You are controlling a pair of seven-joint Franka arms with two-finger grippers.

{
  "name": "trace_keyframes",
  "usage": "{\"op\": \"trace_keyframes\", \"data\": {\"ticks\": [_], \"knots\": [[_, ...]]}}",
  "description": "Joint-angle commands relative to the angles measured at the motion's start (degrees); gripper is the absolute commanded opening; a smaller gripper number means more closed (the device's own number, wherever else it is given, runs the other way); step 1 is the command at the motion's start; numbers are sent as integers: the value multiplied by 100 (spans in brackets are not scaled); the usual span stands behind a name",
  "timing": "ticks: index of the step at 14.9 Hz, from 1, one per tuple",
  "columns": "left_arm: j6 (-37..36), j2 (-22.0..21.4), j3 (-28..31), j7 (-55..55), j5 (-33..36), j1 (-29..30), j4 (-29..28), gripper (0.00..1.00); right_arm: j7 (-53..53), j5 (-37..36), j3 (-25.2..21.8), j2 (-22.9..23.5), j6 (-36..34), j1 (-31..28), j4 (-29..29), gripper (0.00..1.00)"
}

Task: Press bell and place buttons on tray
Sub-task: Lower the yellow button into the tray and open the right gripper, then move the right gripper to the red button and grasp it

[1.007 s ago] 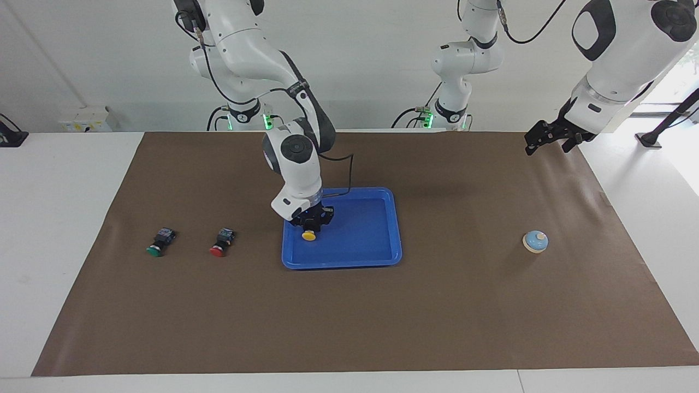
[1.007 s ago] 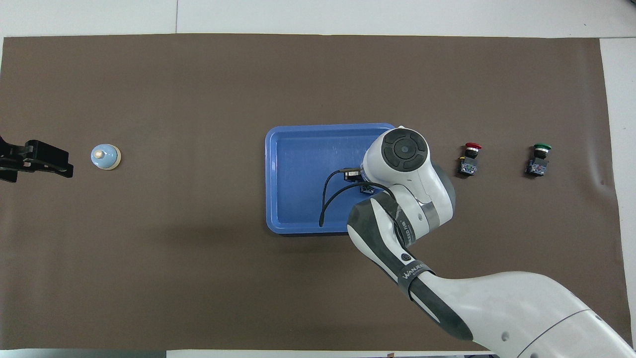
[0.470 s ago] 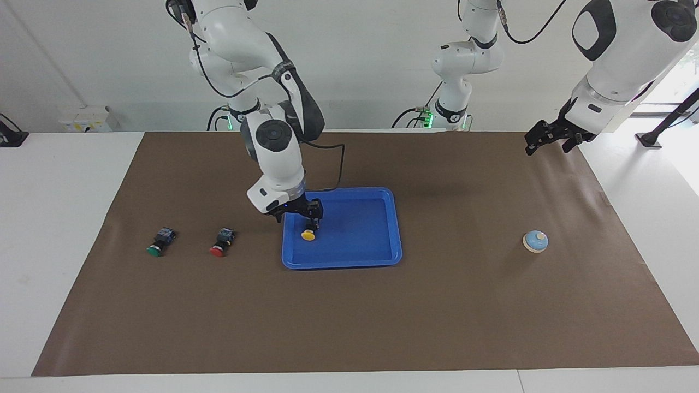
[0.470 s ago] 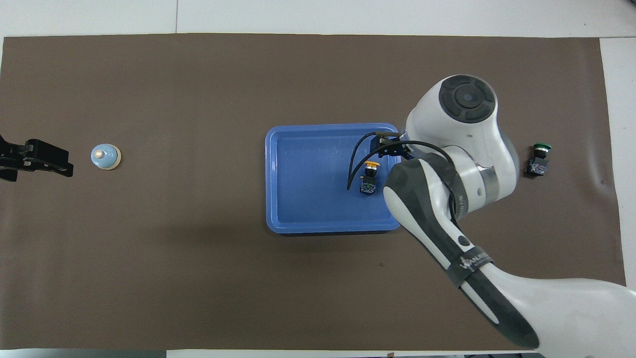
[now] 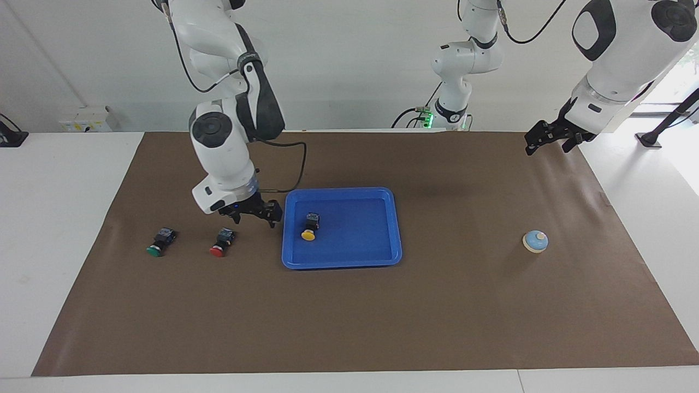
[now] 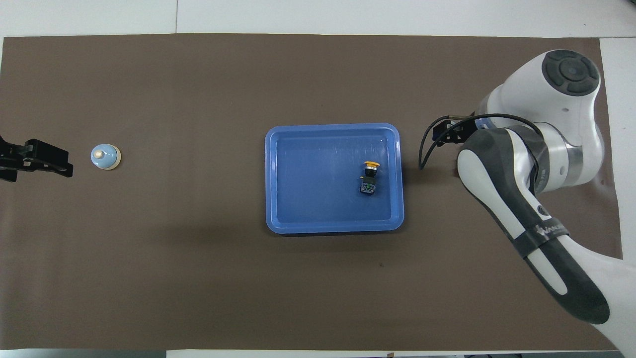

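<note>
A brown mat [image 5: 349,305] covered the tabletop [image 5: 60,229], and a blue tray [image 5: 393,218] sat at its middle. Inside the tray, close to the rim at the right arm's end, the yellow button [image 5: 309,227] lay on its side, cap pointing away from the robots, delivered and free of any grip.

The right gripper [image 5: 252,213] hung low over the mat just outside that rim, between the tray and the red button [image 5: 221,242]. Its jaws were spread and empty, judged ready to take the red button next. The red button lay on its side on the mat, and the green button [image 5: 160,243] lay the same way nearer the edge at the right arm's end; in the overhead view the arm hid both.

The bell [image 5: 535,241] stood upright near the edge at the left arm's end, well apart from the tray. The left gripper [image 5: 548,138] waited in the air over the middle of the mat's edge at that end, jaws released, holding nothing, and not touching the bell. Two buttons remained outside the tray.
</note>
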Motion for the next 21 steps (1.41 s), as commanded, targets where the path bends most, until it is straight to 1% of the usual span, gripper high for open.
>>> {"op": "trace_keyframes", "data": {"ticks": [1,2,3,6,9,10,11,12,14,15,18,19,21], "knots": [[73,-141,27,-15,10,-12,-163,100,-276,85,72,-269,1009,-285,-914,100],[73,-141,27,-15,10,-12,-163,100,-303,85,80,-278,1344,-338,-1152,100],[73,-141,27,-15,10,-12,-163,100,-294,85,81,-244,1564,-338,-1258,100],[73,-141,27,-15,10,-12,-163,100,-259,94,89,-120,1900,-312,-1426,100],[73,-141,27,-15,10,-12,-163,100,-268,102,89,-120,2338,-286,-1777,99],[73,-141,27,-15,10,-12,-163,100,-277,94,89,-120,2375,-286,-1821,93],[73,-141,27,-15,10,-12,-163,100,-286,94,89,-129,2384,-294,-1848,80],[73,-141,27,-15,10,-12,-163,100,-294,94,89,-138,2384,-294,-1892,63],[73,-141,27,-24,10,-12,-163,100,-312,102,89,-147,2340,-294,-1901,18],[73,-141,27,-15,10,-12,-163,100,-321,94,89,-155,2314,-294,-1901,1],[73,-141,27,-15,10,-12,-163,100,-321,102,115,-190,2165,-251,-1840,0],[73,-141,27,-15,10,-12,-163,100,-321,102,142,-225,1964,-242,-1718,0],[73,-141,27,-15,10,-12,-163,100,-268,111,247,-235,1245,-137,-1148,0]]}}
